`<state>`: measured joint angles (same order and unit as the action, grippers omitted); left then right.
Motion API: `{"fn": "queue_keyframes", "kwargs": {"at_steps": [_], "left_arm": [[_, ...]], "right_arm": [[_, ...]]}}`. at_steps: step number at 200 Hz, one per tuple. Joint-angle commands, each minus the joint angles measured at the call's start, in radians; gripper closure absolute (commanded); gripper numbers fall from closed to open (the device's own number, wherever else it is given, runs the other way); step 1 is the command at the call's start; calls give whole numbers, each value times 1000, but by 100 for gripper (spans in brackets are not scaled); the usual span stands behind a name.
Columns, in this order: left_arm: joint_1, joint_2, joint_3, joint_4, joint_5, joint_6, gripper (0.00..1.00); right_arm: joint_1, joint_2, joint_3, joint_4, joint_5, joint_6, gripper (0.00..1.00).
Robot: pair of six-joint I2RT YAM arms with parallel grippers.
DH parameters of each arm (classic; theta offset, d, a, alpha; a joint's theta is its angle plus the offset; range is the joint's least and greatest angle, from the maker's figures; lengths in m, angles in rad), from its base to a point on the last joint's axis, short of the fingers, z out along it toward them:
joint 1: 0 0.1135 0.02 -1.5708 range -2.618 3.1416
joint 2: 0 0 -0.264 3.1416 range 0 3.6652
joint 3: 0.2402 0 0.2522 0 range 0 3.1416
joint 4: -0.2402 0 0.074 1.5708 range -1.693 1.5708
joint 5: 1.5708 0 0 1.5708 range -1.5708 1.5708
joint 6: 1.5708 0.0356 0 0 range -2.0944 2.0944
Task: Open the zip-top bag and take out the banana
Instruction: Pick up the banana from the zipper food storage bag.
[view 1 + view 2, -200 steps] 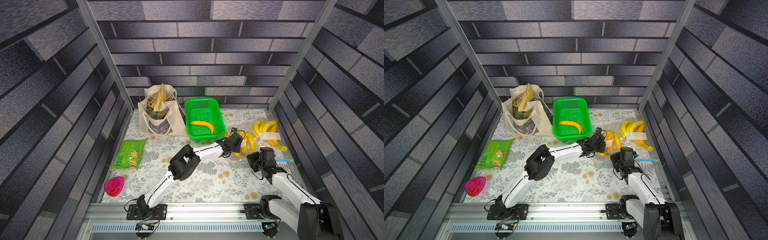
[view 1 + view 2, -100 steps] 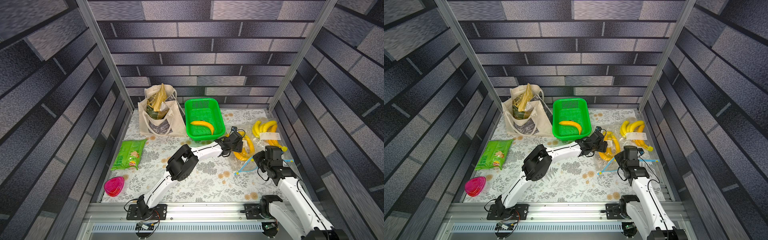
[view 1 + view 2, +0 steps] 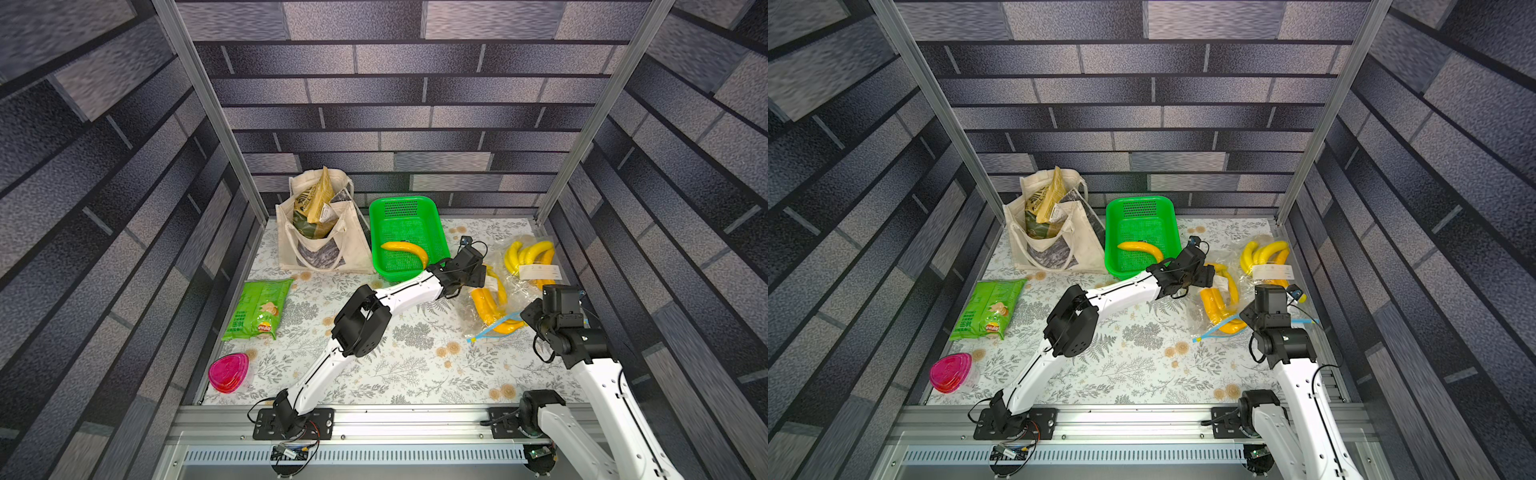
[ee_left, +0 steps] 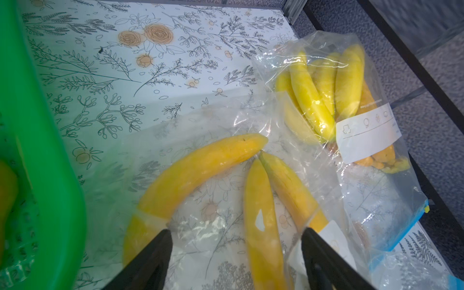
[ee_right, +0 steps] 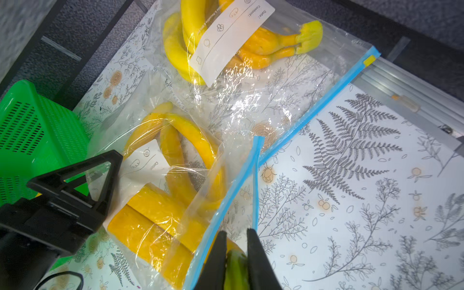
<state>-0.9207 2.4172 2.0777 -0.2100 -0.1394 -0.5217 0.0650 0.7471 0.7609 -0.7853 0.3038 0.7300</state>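
Note:
The clear zip-top bag (image 3: 478,328) (image 5: 190,160) lies right of centre with several yellow bananas (image 3: 484,305) (image 4: 200,168) inside. Its blue zip (image 5: 227,198) is parted at the mouth. My right gripper (image 5: 234,236) (image 3: 524,319) is shut on a banana's green stem (image 5: 234,266) right at that mouth. My left gripper (image 4: 236,233) (image 3: 478,276) stands open over the bag's far end, its jaws wide apart on either side of a bagged banana. One of its fingers (image 5: 75,180) shows in the right wrist view.
A second bag of bananas (image 3: 530,259) (image 5: 226,37) lies at the right wall. A green basket (image 3: 405,208) holding one banana (image 3: 405,249) stands behind the left gripper. Also on the table are a tote bag (image 3: 320,232), a chips bag (image 3: 257,309) and a pink container (image 3: 228,372).
My left gripper has opened wide. My right gripper closed further and drew back to the right, pulling the bag's mouth end with it.

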Motion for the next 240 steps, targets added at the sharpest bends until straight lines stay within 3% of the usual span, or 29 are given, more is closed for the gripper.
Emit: {"fn": "queue_keyframes", "kwargs": {"at_steps": [1, 81, 125, 180, 240], "left_arm": [[8, 40, 47, -66, -28, 38, 16], [13, 100, 163, -127, -52, 64, 16], [16, 107, 188, -138, -62, 67, 16], [15, 103, 196, -144, -70, 71, 15], [17, 96, 224, -156, -81, 89, 14]], "right_arm": [[-3, -17, 74, -89, 82, -70, 82], [-1, 46, 228, -269, 75, -199, 83], [-2, 60, 345, -379, 163, -267, 83], [-2, 94, 387, -433, 241, -309, 83], [14, 220, 400, -459, 214, -316, 86]]}}
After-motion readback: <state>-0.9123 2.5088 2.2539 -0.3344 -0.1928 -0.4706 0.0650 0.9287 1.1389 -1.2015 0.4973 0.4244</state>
